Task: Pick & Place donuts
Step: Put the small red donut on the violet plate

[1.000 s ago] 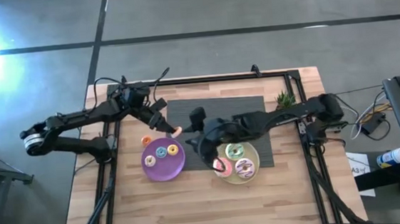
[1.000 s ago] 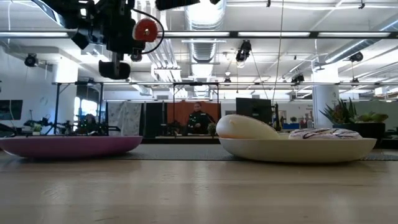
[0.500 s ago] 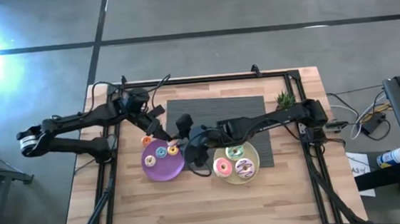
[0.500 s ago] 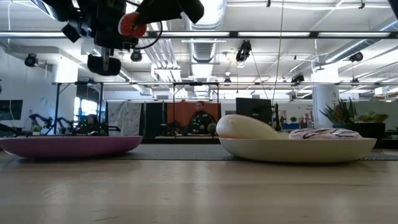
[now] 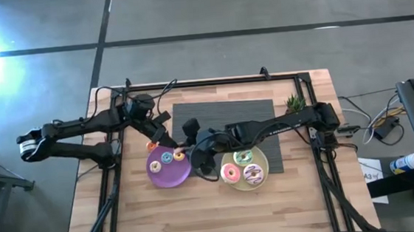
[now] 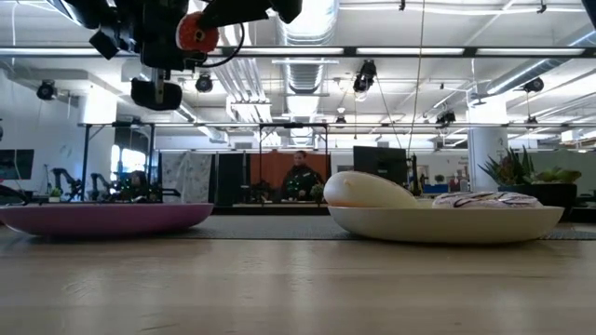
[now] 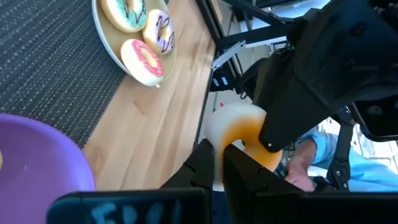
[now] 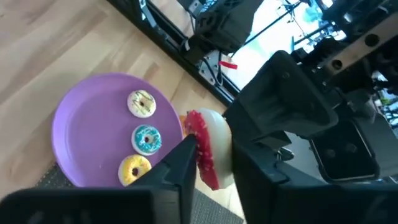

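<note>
The wooden bench carries a round purple plate beneath both tools and a pale-yellow plate beside them. The right tool is clamped on a small red-iced donut; the left tool is shut at the same donut. Hovering almost touching, they could collide and knock the donut loose onto the bench.

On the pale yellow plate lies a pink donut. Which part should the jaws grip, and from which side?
Probably from straight above: the pink donut lies flat on the pale-yellow plate, hole up. Put one jaw in the hole and one on the outer edge facing away from the purple-white donut, which lies close beside it.
</note>
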### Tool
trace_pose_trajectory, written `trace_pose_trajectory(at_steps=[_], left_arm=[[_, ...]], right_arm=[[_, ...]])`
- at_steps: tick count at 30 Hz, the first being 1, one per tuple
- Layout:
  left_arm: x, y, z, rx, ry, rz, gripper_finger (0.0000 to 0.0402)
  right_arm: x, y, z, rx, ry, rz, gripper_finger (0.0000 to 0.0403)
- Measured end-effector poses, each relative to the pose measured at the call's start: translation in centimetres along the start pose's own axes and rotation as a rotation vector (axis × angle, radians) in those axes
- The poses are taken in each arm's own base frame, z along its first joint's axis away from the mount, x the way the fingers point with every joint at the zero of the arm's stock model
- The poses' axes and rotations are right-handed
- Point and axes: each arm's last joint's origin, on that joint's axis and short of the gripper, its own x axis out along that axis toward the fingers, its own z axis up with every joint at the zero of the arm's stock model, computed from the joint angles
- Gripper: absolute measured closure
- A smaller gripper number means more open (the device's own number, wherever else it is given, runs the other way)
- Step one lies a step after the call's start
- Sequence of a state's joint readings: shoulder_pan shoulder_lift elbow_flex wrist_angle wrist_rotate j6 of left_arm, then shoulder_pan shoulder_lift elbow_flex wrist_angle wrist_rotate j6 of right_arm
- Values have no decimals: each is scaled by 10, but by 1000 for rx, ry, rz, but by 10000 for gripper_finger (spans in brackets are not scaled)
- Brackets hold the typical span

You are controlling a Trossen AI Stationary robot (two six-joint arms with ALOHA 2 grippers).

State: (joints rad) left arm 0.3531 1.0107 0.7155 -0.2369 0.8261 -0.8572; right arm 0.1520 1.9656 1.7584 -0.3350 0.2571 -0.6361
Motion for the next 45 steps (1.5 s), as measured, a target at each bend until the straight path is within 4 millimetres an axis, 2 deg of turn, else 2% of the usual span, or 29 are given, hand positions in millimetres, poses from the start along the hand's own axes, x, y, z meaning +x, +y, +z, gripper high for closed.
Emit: trace_pose_trajectory(at_steps=[5,10,15,23,26,28,31,33,36,39,42,45], left_arm=[[1,0,1,14,-41,28,401],[1,-9,2,120,-137,93,389],[-1,-9,-2,181,-192,182,328],[-21,-4,-21,121,-285,444,246],[-35,-3,-31,172,-357,598,233],[-46,-4,-39,252,-416,743,230],[-62,-10,-54,376,-516,896,230],[-68,-16,-62,442,-569,926,229],[-74,-22,-71,514,-590,899,229],[-76,-24,-76,539,-587,886,229],[-80,-23,-80,545,-595,913,229],[-82,-20,-84,544,-574,955,229]], right_arm=[[0,0,-2,97,7,18,361],[1,1,-3,250,-3,67,387],[1,1,-3,371,1,67,390],[-5,-2,2,569,-10,8,388],[-5,-9,1,749,-29,-22,388],[-3,-16,-3,984,-35,-4,388],[14,-20,-19,1347,-4,122,388],[36,-15,-34,1470,56,185,388],[72,-4,-56,1576,114,306,388],[98,9,-69,1656,169,446,388],[119,29,-82,1675,256,454,388],[130,42,-88,1682,326,446,388]])
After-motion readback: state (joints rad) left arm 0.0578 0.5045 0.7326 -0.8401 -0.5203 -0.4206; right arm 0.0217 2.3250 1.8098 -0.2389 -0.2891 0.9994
